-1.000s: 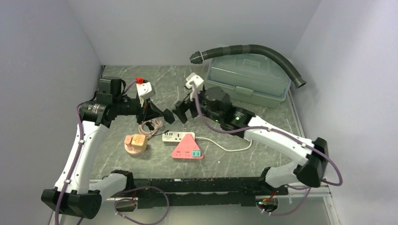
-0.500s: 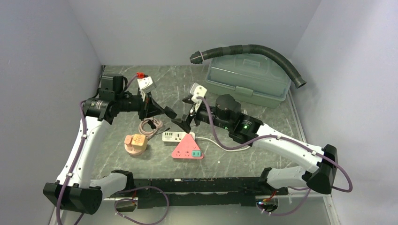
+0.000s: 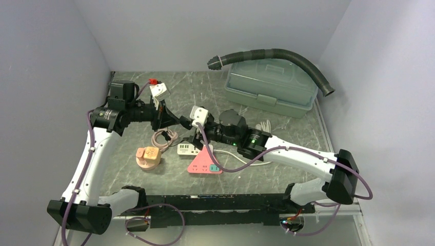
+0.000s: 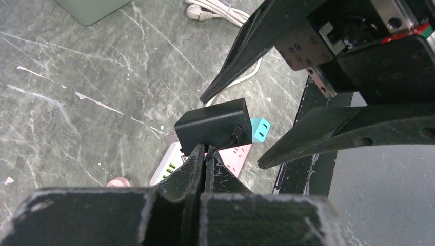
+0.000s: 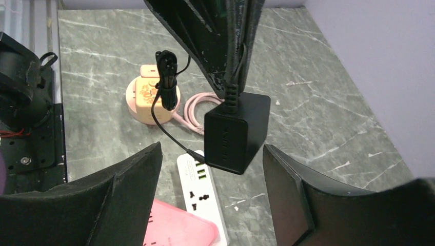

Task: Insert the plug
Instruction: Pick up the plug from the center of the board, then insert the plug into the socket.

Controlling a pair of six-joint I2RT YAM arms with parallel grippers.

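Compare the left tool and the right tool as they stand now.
Left tool is shut, pinching the black adapter's cord; right tool is open, holding nothing. Left tool holds the adapter out from the left; right tool's fingers flank it with gaps either side. Both are black two-finger tools meeting at the adapter.

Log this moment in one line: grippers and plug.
left gripper shut, holding black adapter by its cord | right gripper open, fingers flanking adapter, not touching | adapter above white power strip, not inserted
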